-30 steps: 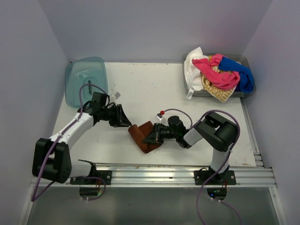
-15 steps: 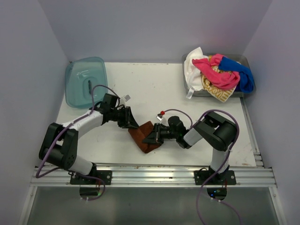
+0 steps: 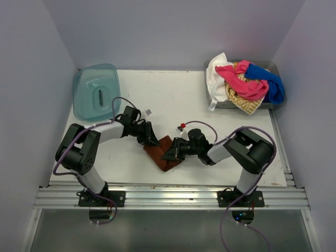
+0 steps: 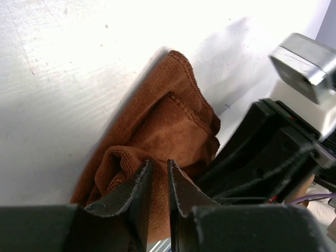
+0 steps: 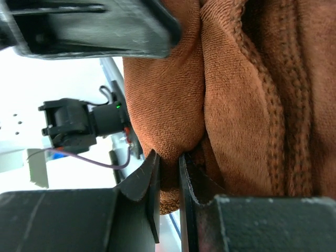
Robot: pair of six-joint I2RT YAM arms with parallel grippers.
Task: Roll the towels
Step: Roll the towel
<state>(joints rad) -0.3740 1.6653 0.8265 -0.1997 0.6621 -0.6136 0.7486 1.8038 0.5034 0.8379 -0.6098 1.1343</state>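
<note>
Left end effector has swung in onto the rust-brown towel bunched on the bench, clenched on a fold opposite the right end effector, likewise clenched on cloth; so crowded, risk of collision, or opposing pulls undoing the roll.

Both our arms reach low and inward; our left gripper and right gripper nearly meet, each with fingers pinched almost together.
</note>
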